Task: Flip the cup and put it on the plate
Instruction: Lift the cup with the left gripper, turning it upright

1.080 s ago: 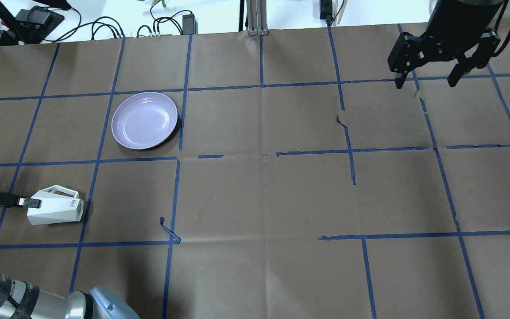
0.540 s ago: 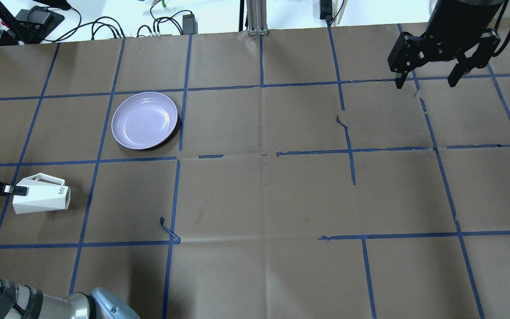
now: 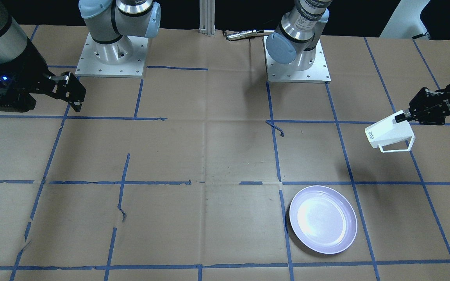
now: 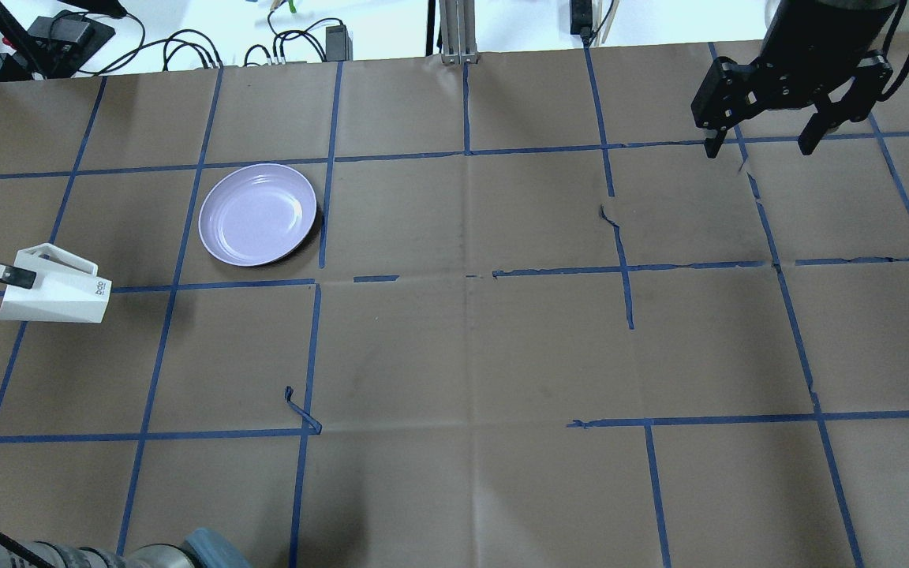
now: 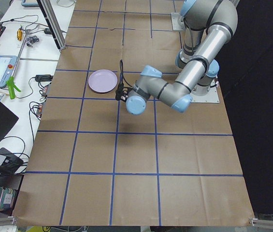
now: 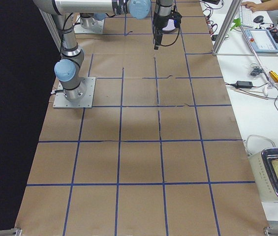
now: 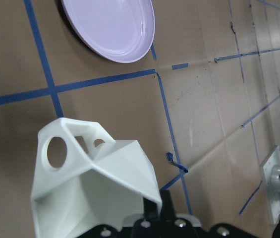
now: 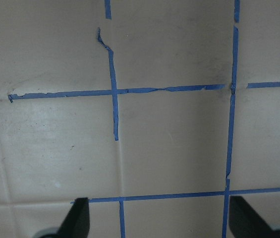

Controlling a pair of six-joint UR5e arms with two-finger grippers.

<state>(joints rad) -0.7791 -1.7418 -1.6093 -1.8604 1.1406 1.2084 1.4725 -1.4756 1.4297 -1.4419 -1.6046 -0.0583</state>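
The white faceted cup (image 4: 56, 293) hangs on its side above the table, its logo end away from the gripper and its handle toward the plate. My left gripper (image 4: 19, 277) is shut on the cup's rim wall at the table's left edge. The front-facing view shows the cup (image 3: 388, 134) and the left gripper (image 3: 402, 116), with the cup's shadow on the paper below. The left wrist view shows the cup (image 7: 92, 183) from its open end. The lavender plate (image 4: 258, 214) lies empty, further out and to the right of the cup. My right gripper (image 4: 759, 146) is open and empty at the far right.
Brown paper with a blue tape grid (image 4: 466, 276) covers the table. A loose curl of tape (image 4: 301, 410) sticks up near the cup's side. Cables and power bricks (image 4: 186, 43) lie beyond the far edge. The arm bases (image 3: 299, 58) stand at the near edge.
My left gripper has carried the cup up and toward the far side, a little leftward in the overhead view. The plate and the right arm have not moved.
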